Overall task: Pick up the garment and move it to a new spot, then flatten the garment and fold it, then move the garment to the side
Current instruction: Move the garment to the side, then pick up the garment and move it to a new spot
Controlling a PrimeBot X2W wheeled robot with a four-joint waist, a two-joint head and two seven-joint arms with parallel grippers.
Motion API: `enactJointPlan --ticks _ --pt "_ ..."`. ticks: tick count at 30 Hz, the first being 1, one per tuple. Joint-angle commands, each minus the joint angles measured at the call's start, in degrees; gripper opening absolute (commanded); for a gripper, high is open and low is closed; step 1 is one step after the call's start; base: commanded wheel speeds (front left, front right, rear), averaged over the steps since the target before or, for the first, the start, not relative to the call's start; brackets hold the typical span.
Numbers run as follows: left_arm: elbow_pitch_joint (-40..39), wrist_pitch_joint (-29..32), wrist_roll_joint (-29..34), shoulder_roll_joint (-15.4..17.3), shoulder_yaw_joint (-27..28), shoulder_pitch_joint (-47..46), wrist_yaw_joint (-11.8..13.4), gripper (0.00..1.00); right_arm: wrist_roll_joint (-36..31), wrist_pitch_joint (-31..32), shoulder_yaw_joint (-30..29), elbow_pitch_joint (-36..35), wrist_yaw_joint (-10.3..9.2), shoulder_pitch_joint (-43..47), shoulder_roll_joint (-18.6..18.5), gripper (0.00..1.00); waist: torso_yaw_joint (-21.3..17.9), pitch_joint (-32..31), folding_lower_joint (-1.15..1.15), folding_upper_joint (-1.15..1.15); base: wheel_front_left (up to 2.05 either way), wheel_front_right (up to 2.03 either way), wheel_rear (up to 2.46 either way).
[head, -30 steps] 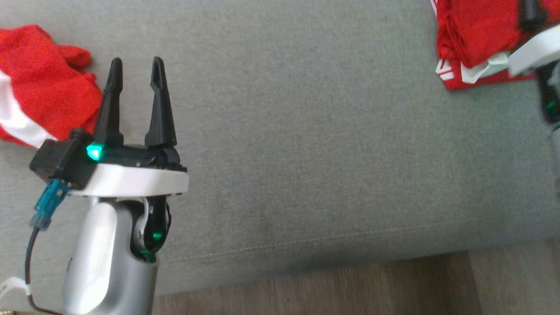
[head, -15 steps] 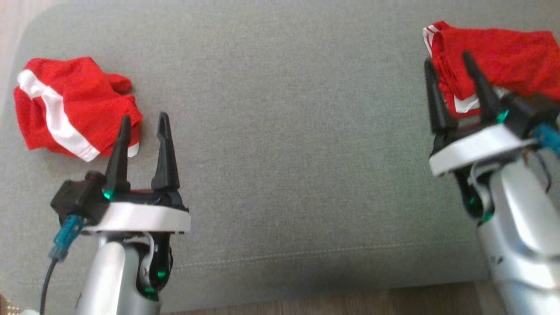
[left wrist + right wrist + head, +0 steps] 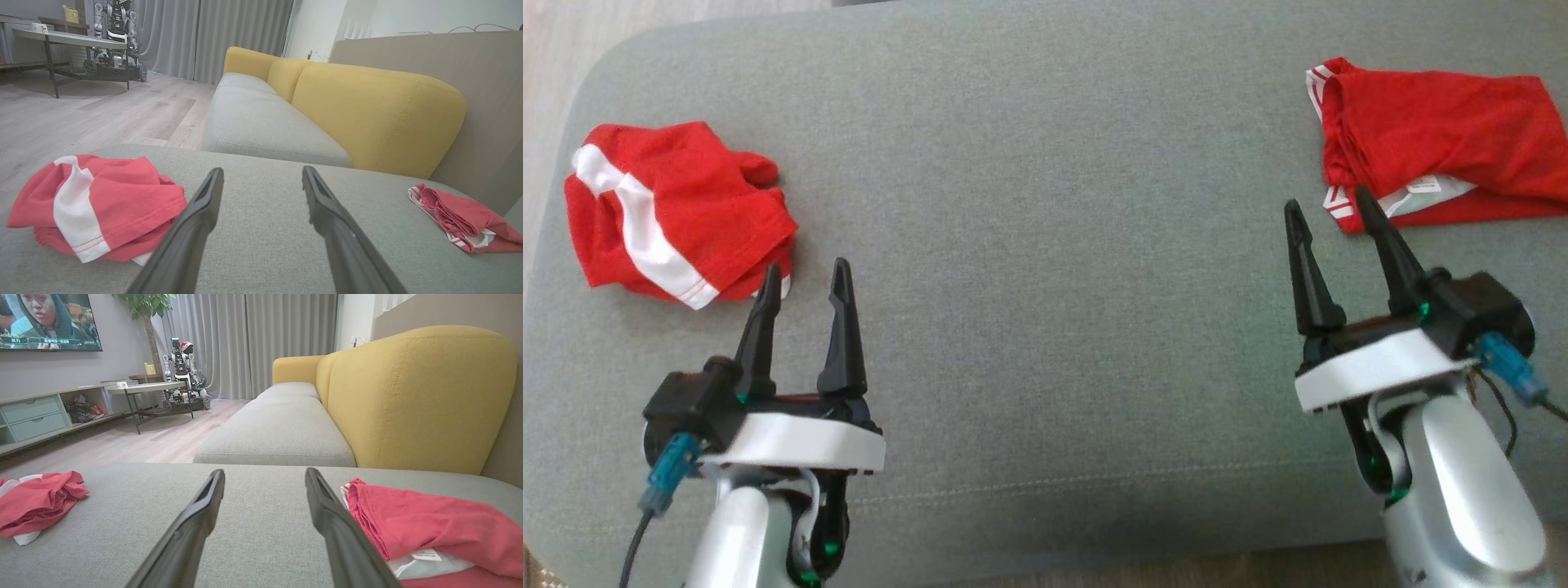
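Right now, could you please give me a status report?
Left gripper and right gripper open, empty. Crumpled red garment beside left fingers; folded red garment beside right fingers. Nothing in the way.

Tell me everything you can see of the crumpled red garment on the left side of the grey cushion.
The red garment looks like thin knit fabric, with a broad white stripe and a stitched hem. It lies crumpled in a loose, layered heap, neither flattened nor folded, resting on the grey cushion near its left end. The open left end effector sits just beside the garment's near edge; whether a fingertip touches it cannot be told.
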Motion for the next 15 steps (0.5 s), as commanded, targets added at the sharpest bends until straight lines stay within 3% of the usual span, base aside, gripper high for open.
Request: enactJointPlan --ticks 1,15 --pt "-1.95 -0.29 0.29 0.47 1.42 -1.31 0.31 1.00 -0.51 -0.37 0.69 -2.42 -0.01 -0.03 0.60 1.00 0.07 -0.12 0.00 0.00 0.00 0.00 0.00" --pt "-0.81 -0.29 -0.44 0.47 -1.42 -0.35 1.29 1.00 -1.82 -0.37 -1.41 -6.00 -0.01 4.13 2.55 1.00 0.35 -0.18 0.00 0.00 0.00 0.00 0.00"
